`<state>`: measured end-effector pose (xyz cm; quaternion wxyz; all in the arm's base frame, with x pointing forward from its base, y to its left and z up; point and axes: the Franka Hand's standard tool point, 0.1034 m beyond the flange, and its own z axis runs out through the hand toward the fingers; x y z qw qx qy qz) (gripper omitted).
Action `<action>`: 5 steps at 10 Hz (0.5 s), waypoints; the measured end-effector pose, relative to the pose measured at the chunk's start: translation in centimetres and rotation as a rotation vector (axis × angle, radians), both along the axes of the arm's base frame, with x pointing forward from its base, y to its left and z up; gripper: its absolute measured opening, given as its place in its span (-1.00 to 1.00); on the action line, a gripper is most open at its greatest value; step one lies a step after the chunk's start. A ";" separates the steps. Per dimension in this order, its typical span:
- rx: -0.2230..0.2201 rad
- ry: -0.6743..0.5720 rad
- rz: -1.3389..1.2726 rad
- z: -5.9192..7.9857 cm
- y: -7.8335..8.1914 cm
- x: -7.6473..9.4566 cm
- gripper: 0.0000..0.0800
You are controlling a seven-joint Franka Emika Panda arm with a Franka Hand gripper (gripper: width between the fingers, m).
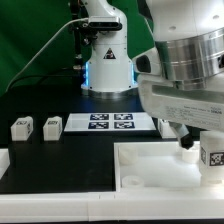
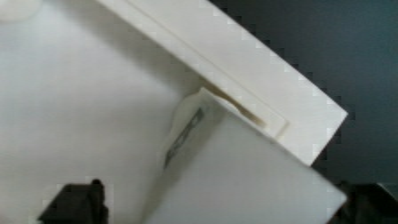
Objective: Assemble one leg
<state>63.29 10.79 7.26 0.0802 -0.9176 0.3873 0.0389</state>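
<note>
Your claw (image 1: 186, 143) hangs low over the tray (image 1: 150, 165), fingers (image 2: 71, 203) spread apart and, as far as the blurred wrist view shows, gripping nothing. The leg (image 1: 212, 158) stands on the tray, between the claw's open fingers. If you descend off-centre, a finger could tip the leg or shove the tray.
</note>
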 end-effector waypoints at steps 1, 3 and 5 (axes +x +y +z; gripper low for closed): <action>0.001 -0.022 0.130 -0.1 0.2 -0.1 0.62; 0.002 -0.053 0.304 -0.2 0.0 -0.1 0.62; -0.035 -0.093 0.631 -0.3 0.5 -0.3 0.62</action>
